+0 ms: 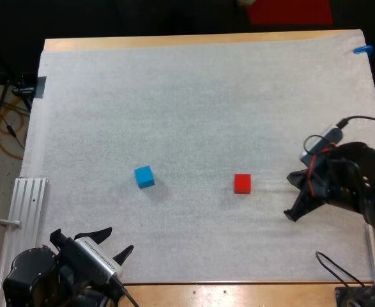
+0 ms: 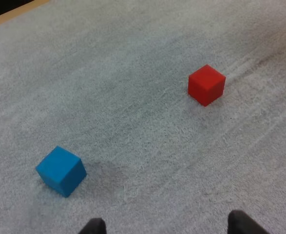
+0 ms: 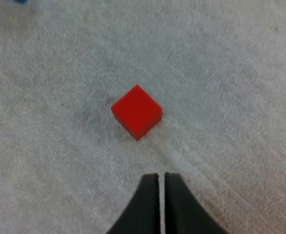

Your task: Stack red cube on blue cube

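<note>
The red cube [image 1: 242, 183] rests on the white mat right of centre, and the blue cube [image 1: 144, 176] rests left of centre, about a hand's width away. My right gripper [image 1: 290, 201] hovers to the right of the red cube. In the right wrist view its fingers [image 3: 161, 183] touch with nothing between them, a short way off the red cube [image 3: 136, 111]. My left gripper [image 1: 115, 242] is at the mat's front edge, open and empty. In the left wrist view its fingertips [image 2: 164, 226] stand wide apart, with the blue cube [image 2: 61, 170] close ahead and the red cube [image 2: 206, 84] farther off.
The white mat [image 1: 193, 96] covers nearly the whole table. An aluminium rail [image 1: 24, 208] lies along the mat's left front side. Wooden table edge [image 1: 238, 292] shows at the front.
</note>
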`<move>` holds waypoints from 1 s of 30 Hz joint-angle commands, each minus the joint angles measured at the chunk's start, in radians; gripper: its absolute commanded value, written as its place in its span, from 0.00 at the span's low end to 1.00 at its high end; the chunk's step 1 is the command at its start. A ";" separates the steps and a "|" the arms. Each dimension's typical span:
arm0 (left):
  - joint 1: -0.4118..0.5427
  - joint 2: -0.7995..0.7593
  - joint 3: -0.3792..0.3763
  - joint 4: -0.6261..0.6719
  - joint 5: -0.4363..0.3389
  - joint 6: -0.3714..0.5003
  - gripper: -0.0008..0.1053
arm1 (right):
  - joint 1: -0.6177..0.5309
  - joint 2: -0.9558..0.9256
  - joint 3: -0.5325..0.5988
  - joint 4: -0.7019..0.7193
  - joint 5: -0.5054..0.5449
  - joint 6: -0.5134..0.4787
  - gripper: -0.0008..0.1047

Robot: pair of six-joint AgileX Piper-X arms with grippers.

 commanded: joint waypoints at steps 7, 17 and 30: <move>-0.005 0.007 -0.006 -0.002 -0.010 0.006 0.49 | 0.003 0.149 -0.013 -0.067 0.003 -0.027 0.01; -0.005 0.007 -0.006 -0.002 -0.010 0.006 0.49 | 0.003 0.301 -0.013 -0.153 -0.037 -0.046 0.01; -0.005 0.007 -0.006 -0.002 -0.010 0.006 0.49 | 0.102 0.501 -0.074 -0.186 -0.051 -0.065 0.05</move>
